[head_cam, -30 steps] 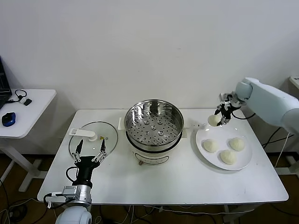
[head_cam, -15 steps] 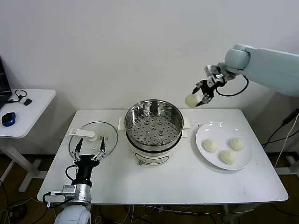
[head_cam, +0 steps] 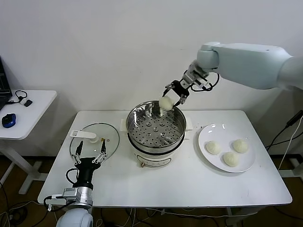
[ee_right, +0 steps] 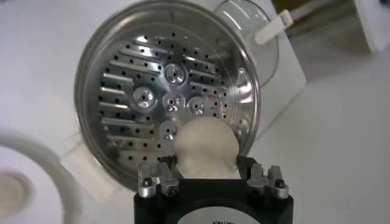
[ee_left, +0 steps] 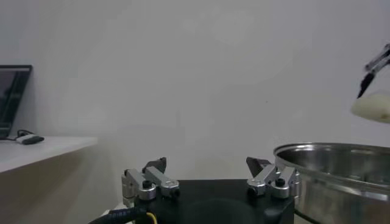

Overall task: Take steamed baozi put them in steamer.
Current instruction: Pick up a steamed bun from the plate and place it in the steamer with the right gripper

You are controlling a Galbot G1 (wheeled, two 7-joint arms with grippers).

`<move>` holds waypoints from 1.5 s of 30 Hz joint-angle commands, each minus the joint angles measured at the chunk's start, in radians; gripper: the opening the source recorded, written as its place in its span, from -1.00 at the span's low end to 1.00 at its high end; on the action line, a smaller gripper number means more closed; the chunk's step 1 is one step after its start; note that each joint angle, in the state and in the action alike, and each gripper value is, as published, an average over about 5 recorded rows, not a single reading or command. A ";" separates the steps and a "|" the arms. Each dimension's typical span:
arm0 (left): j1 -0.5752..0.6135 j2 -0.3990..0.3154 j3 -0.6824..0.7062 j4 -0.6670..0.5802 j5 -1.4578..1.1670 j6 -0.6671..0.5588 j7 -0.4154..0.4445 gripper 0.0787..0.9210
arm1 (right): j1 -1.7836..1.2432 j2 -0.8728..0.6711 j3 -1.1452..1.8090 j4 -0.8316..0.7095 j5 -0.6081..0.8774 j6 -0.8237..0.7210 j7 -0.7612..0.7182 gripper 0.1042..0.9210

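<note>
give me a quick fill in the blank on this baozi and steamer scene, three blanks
The right gripper holds one baozi above the ____.
On the white plate lie ____ baozi.
The glass lid rests on the table on the robot's ____ side of the steamer.

Missing words: steamer; three; left

My right arm (head_cam: 246, 64) is a thick, smooth, pale blue-white shell that narrows to a wrist wrapped by a looped black cable, ending in the right gripper (head_cam: 173, 96) with a black body and silver finger links. In its own wrist view that gripper (ee_right: 210, 173) shows a black block carrying two silver brackets, each fixed with dark round screws. My left gripper (head_cam: 91, 152) has thin black-and-silver fingers on a black stalk above a silver collar and grey base with a black cable, and its wrist view shows matching silver screwed brackets (ee_left: 152, 183).
</note>
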 commanded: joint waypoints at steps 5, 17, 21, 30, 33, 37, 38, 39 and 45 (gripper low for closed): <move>-0.003 -0.013 -0.001 0.007 0.008 -0.005 -0.008 0.77 | -0.211 0.251 0.068 -0.421 -0.367 0.263 0.099 0.37; -0.012 -0.009 -0.009 0.025 0.005 -0.010 -0.011 0.77 | -0.300 0.291 0.093 -0.448 -0.368 0.263 0.109 0.39; -0.015 -0.009 -0.008 0.030 0.004 -0.011 -0.011 0.77 | -0.318 0.295 0.085 -0.457 -0.367 0.263 0.107 0.39; -0.025 -0.003 -0.010 0.040 0.003 -0.013 -0.012 0.77 | -0.335 0.307 0.097 -0.491 -0.367 0.263 0.108 0.39; -0.029 0.000 -0.015 0.039 -0.002 -0.009 -0.012 0.77 | -0.333 0.307 0.100 -0.491 -0.364 0.263 0.108 0.39; -0.031 0.002 -0.017 0.037 -0.003 -0.007 -0.011 0.77 | -0.321 0.304 0.097 -0.480 -0.348 0.263 0.108 0.45; -0.030 0.002 -0.016 0.036 -0.003 -0.006 -0.010 0.77 | -0.317 0.303 0.094 -0.477 -0.344 0.263 0.108 0.49; -0.030 0.002 -0.015 0.035 -0.003 -0.006 -0.010 0.77 | -0.312 0.301 0.088 -0.472 -0.338 0.263 0.108 0.54; -0.023 0.000 -0.012 0.028 0.000 -0.005 -0.009 0.77 | -0.273 0.276 0.040 -0.413 -0.276 0.263 0.106 0.75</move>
